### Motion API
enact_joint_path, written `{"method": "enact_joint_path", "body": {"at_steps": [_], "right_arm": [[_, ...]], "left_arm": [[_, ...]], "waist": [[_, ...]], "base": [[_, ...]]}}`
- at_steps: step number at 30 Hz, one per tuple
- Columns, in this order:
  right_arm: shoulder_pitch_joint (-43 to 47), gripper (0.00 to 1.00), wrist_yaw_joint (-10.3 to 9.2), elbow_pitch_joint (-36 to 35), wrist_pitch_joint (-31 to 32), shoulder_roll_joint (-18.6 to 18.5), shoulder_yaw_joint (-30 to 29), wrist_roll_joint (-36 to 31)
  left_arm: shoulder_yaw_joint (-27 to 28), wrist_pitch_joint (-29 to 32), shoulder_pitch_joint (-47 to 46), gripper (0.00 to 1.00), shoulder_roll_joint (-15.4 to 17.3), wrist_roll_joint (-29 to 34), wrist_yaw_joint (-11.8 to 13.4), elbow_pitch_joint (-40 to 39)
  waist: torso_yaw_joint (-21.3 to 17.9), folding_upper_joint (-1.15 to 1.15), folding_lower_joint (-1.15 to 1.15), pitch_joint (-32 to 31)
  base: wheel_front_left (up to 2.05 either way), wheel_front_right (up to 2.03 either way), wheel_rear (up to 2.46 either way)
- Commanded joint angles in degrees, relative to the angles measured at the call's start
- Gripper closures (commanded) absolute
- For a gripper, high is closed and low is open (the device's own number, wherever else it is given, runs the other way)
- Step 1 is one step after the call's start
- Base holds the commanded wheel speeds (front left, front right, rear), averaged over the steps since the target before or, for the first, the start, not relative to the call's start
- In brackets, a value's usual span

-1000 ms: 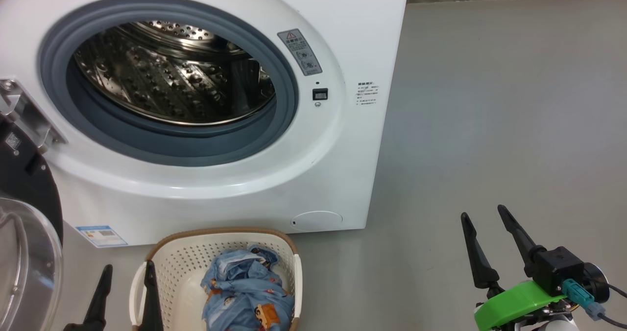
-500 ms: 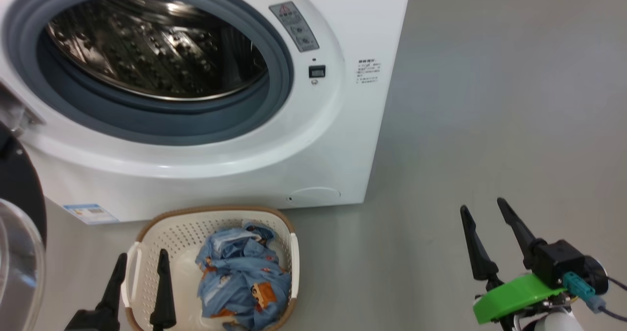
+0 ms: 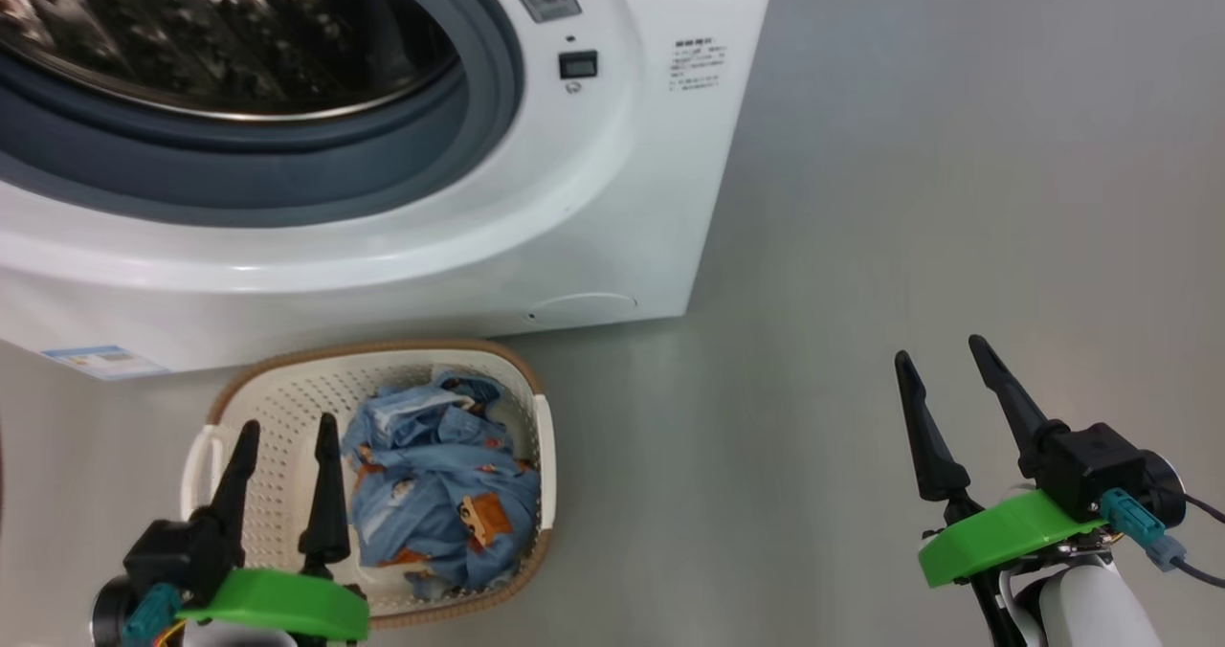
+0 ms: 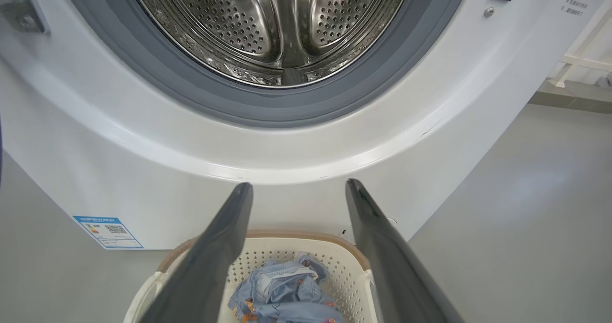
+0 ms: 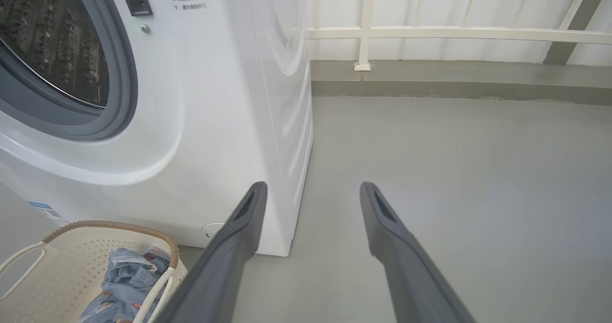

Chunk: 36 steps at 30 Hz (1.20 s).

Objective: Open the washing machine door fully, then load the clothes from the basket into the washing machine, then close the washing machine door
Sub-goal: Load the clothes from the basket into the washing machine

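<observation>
One washing machine (image 3: 612,178) stands far left in the head view. One basket (image 3: 541,436) sits on the floor (image 3: 861,197) just near of it, the clothes (image 3: 431,475) heaped in its right half. Two grippers: the left gripper (image 3: 289,422) above the basket's left half, the right gripper (image 3: 938,347) well off right, both spread and empty. Left wrist view: two fingers (image 4: 215,246) rise before the steel drum (image 4: 277,26). Right wrist view: two parted fingers above the floor.

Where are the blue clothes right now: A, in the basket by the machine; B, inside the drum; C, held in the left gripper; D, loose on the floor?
A: the clothes lie heaped in the basket, and the left gripper is open and empty.
</observation>
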Motion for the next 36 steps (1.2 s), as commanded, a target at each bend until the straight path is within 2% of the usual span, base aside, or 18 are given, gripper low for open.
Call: {"method": "enact_joint_path", "body": {"at_steps": [1,9,16,24,30,36], "right_arm": [[-1.09,0.00,0.09,-1.32,-0.69,0.07,1.82,0.78],[-3.00,0.00,0.09,-1.90,-0.69,0.07,2.56,1.40],[-5.12,0.00,0.09,-2.53,-0.69,0.07,2.63,2.17],[-6.66,0.00,0.09,-3.10,-0.69,0.07,3.17,3.52],[-7.30,0.00,0.09,-3.49,-0.69,0.07,3.34,4.14],[-7.37,0.00,0.09,-3.74,-0.69,0.07,2.83,4.76]], "left_arm": [[1.54,-0.31,-1.71,0.00,0.98,-0.29,-0.42,-0.43],[0.06,-0.31,-7.87,0.00,1.40,-1.02,-2.13,9.09],[-4.44,-0.31,-15.88,0.00,4.31,-2.87,-2.59,19.35],[-8.66,-0.30,-21.29,0.00,7.25,-10.37,-2.61,28.01],[-12.28,1.01,-24.34,0.00,8.75,-16.88,-2.62,31.49],[-16.74,3.69,-27.38,0.00,12.22,-24.49,-2.62,33.32]], "waist": [[-1.32,0.00,0.00,2.07],[-3.79,0.00,0.00,9.26],[-6.24,0.00,0.00,16.56],[-8.27,0.00,0.00,21.31],[-8.99,0.00,0.00,24.23],[-9.82,0.00,0.00,27.50]], "base": [[0.00,0.00,0.00],[0.00,0.00,0.00],[0.00,0.00,0.00],[0.00,0.00,0.00],[0.00,0.00,0.00],[0.00,0.00,0.00]]}}
